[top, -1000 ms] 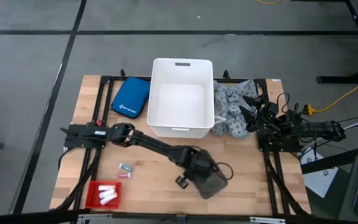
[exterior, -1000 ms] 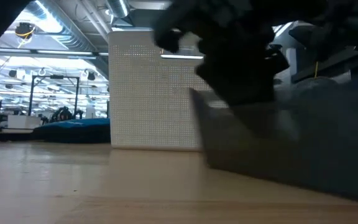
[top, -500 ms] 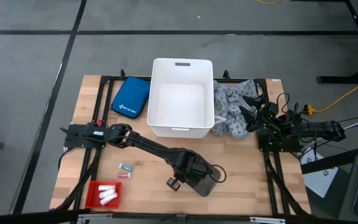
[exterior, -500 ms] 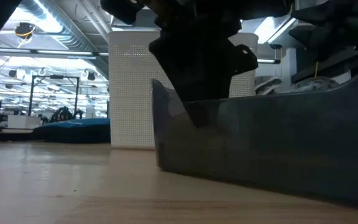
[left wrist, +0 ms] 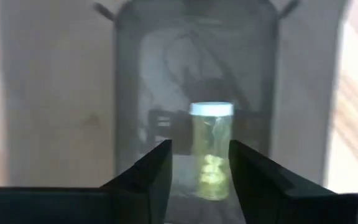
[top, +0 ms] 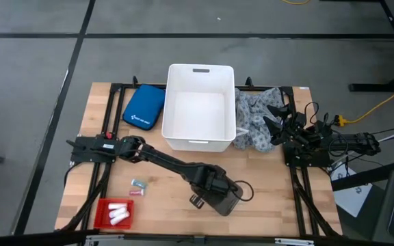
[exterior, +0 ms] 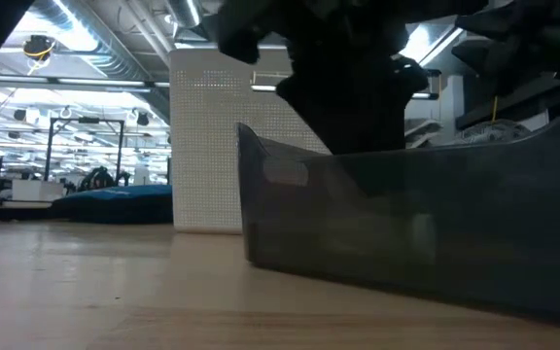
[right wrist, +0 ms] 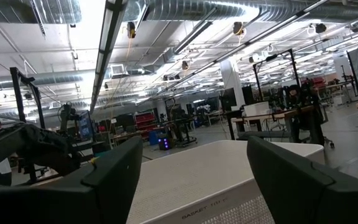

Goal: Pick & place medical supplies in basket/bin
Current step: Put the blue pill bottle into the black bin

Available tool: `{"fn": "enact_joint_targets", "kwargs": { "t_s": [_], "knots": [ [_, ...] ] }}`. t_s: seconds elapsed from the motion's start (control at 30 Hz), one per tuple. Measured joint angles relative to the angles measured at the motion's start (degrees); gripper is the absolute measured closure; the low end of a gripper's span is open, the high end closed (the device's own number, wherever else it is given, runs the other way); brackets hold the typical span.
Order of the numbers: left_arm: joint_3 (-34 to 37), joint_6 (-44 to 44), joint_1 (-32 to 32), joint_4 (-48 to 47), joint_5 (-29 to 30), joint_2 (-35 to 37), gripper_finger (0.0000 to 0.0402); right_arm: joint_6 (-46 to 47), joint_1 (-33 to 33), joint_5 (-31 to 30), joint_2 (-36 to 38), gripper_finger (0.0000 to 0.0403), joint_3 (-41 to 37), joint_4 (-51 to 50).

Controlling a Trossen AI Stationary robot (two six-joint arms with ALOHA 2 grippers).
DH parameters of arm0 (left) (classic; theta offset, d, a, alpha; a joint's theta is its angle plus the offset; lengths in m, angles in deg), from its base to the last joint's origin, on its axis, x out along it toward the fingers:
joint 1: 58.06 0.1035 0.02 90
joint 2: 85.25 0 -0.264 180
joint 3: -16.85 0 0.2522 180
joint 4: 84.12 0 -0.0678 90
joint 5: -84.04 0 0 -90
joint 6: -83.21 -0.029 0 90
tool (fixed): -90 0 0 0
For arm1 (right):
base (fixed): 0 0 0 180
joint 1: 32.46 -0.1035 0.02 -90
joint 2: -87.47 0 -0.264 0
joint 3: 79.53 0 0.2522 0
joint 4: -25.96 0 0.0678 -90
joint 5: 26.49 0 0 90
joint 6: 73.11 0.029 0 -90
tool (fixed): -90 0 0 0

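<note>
Hovering over a dark grey tray (top: 226,202), the left end effector (left wrist: 199,163) is parted around a yellow vial (left wrist: 211,151) lying inside; the right end effector (top: 273,120) waits wide beside the white bin (top: 200,74) mid-desk.

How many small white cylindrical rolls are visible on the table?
3, side by side in the shallow red tray: white cylindrical rolls near the left arm's front corner. Others may be hidden.
</note>
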Motion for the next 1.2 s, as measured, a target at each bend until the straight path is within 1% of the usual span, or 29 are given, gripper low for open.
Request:
{"fn": "enact_joint_targets", "kwargs": {
  "t_s": [0.1, 0.13, 0.27, 0.33, 0.37, 0.43, 0.57, 0.67, 0.8, 0.87, 0.97, 1.1, 1.2],
  "knots": [
    [0.0, -0.8, -0.3, 1.7, 3.0, 0.0, 0.0231, 0.0, 0.0, 0.0, 0.0, 0.0111, 0.0, 0.0],
    [0.0, -0.9, -0.6, 2.1, 4.9, 0.0, 0.0227, 0.0, 0.0, 0.0, 0.0, 0.0111, 0.0, 0.0],
    [0.0, -0.6, -2.1, 2.9, 14.7, 0.3, 0.0222, 0.0, 0.0, 0.0, 0.0, 0.0111, 0.0, 0.0],
    [0.1, -0.4, -3.0, 3.7, 19.9, 1.7, 0.0224, 0.0, 0.0, 0.0, 0.0, 0.0111, 0.0, -0.2],
    [0.2, -0.4, -3.4, 3.7, 21.2, 2.5, 0.0226, 0.0, 0.0, 0.0, 0.0, 0.0111, 0.0, -0.3],
    [0.0, -0.3, -3.6, 5.4, 21.3, 4.8, 0.023, 0.0, 0.0, 0.0, 0.0, 0.0111, 0.0, -0.3],
    [0.4, 1.9, -3.3, 7.0, 17.8, 9.9, 0.024, 0.0, -0.1, 0.0, 0.0, 0.0111, 0.0, -0.4],
    [3.9, 2.9, -2.9, 9.1, 15.5, 15.0, 0.0245, 0.0, -0.1, 0.0, 0.0, 0.0111, 0.0, -0.6],
    [13.3, 5.0, -3.0, 14.6, 14.0, 23.4, 0.0249, 0.0, -0.1, 0.0, 0.0, 0.0111, 0.0, -1.1],
    [20.4, 6.9, -3.3, 19.1, 13.1, 28.3, 0.0249, 0.0, -0.1, 0.0, 0.0, 0.0111, 0.0, -1.4],
    [32.8, 9.9, -4.5, 27.9, 13.1, 36.3, 0.0249, 0.0, -0.1, 0.0, 0.0, 0.0111, 0.0, -1.6],
    [49.5, 14.0, -7.7, 38.2, 17.2, 47.1, 0.0249, 0.0, -0.1, 0.0, 0.0, 0.0111, 0.0, -1.6],
    [59.6, 18.2, -11.0, 40.6, 22.1, 54.7, 0.0249, 0.0, -0.1, 0.0, 0.0, 0.0111, 0.0, -1.6]
  ]
}}
